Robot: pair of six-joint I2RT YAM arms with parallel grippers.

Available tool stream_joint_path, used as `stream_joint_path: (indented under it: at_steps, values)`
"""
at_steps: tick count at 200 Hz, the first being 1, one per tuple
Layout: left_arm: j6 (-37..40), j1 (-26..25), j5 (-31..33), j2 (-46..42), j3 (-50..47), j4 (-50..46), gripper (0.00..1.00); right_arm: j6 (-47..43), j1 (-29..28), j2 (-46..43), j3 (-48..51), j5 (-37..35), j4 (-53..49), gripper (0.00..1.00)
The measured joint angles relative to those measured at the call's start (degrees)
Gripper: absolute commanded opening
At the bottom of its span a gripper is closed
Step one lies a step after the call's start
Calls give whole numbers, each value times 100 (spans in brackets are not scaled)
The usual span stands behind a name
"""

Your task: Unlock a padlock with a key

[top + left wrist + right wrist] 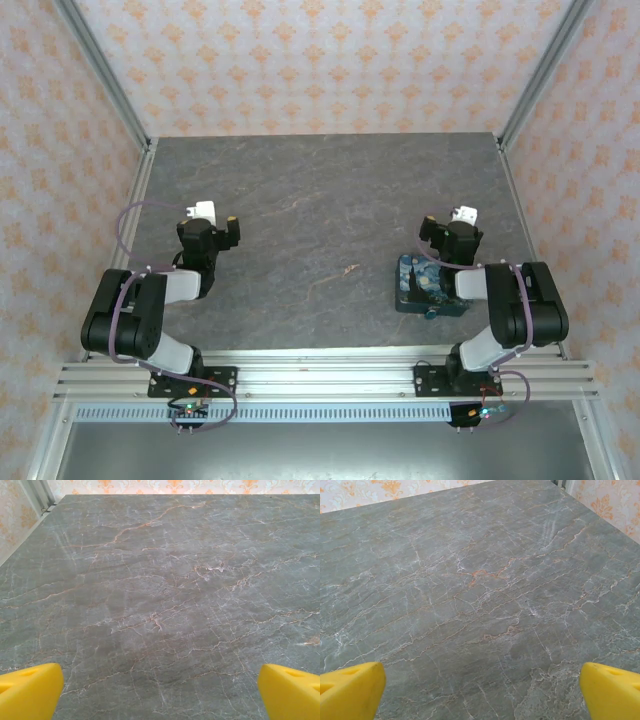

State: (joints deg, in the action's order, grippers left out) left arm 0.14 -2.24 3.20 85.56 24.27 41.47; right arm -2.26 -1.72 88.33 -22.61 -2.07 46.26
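A square box with a blue-and-yellow swirled top and dark teal sides lies flat on the table at the right. The right arm's forearm covers its right part. A small dark nub (430, 313) sticks out at its near edge; I cannot tell whether this is the padlock. My right gripper (447, 230) hovers just behind the box, pointing away from it. In the right wrist view the right gripper (482, 695) is open, with bare table between its yellow fingertips (350, 690). My left gripper (160, 695), open and holding nothing, sits far left (213, 224).
The grey marbled table (320, 210) stretches between and beyond the arms. Metal frame posts (135, 190) and patterned walls close in the left, right and back sides. An aluminium rail (320, 380) carrying both arm bases runs along the near edge.
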Motion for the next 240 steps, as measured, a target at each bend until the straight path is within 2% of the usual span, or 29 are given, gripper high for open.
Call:
stream_joint_path:
  at_steps: [144, 177, 204, 220, 240]
  values:
    - [-4, 17, -170, 0, 13, -37, 100, 7, 4, -50, 0, -33, -55, 99]
    - [0, 52, -289, -151, 811, -1368, 99, 181, 4, -988, -337, -269, -1233, 99]
    - [-153, 48, -446, -496, 1609, -2363, 99, 1163, 20, -1834, -986, -402, -2146, 99]
    - [-450, 35, -549, -699, 2015, -3010, 99, 1735, 61, -2347, -1099, -74, -2387, 99]
    - [-949, -9, -673, -828, 2459, -3838, 99, 2396, 79, -2909, -960, 695, -2428, 99]
